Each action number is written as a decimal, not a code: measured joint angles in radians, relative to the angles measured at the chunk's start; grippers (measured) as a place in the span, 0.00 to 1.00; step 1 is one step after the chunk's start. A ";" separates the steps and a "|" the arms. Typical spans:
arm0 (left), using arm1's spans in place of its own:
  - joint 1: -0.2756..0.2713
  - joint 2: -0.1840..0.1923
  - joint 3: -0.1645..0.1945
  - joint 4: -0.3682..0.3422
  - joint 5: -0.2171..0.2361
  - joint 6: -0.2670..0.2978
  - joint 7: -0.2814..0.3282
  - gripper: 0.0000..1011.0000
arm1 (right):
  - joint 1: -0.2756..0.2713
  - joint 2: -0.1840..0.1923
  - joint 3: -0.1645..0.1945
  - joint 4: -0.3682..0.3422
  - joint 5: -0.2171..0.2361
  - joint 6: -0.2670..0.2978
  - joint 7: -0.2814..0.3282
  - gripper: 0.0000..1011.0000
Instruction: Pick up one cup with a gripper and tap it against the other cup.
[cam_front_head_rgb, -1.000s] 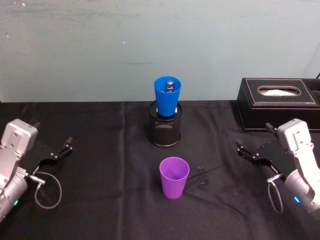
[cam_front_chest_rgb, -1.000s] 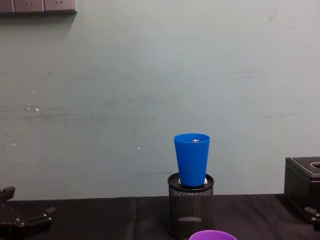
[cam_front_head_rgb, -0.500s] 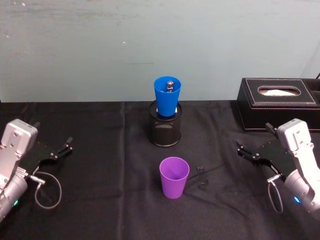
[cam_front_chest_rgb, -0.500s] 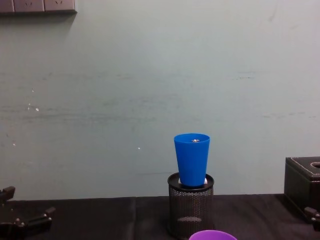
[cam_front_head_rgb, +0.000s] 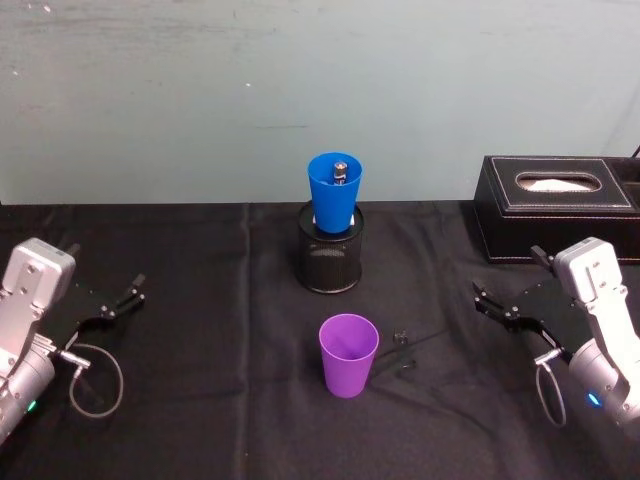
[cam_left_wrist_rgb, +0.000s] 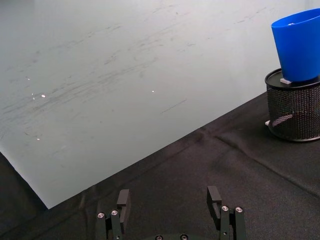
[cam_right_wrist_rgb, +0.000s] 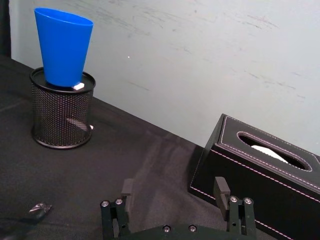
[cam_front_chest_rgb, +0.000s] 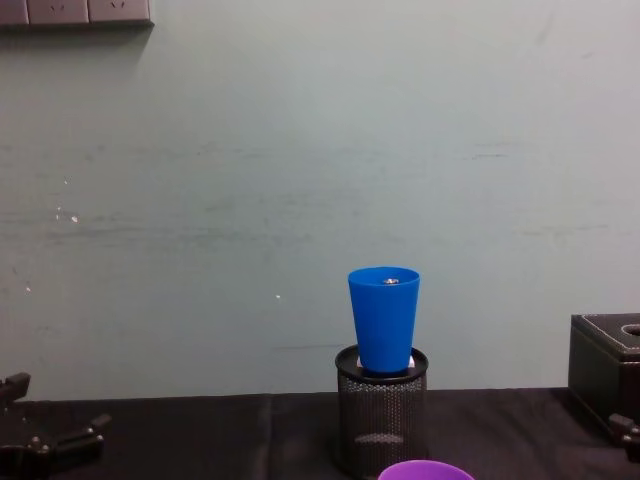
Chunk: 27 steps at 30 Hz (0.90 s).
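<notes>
Purple cup (cam_front_head_rgb: 348, 355), blue cup (cam_front_head_rgb: 334, 192) apart (left hand (cam_left_wrist_rgb: 168, 192), right hand (cam_right_wrist_rgb: 173, 182) empty)

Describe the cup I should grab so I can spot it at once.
On the black-clothed table, find the black mesh holder at the centre. In front of it, nearer the robot, the purple cup stands upright on the cloth by itself. The blue cup is the one sitting on the holder.
</notes>
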 joint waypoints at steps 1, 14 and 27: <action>0.000 0.000 0.000 0.000 0.000 0.000 0.000 0.99 | 0.000 0.000 0.000 0.000 0.000 0.000 0.000 0.99; 0.000 0.000 0.000 0.000 0.000 0.000 0.000 0.99 | 0.000 0.000 0.000 0.000 0.000 0.000 0.000 0.99; 0.000 0.000 0.000 0.000 0.000 0.000 0.000 0.99 | 0.000 0.000 0.000 0.000 0.000 0.000 0.000 0.99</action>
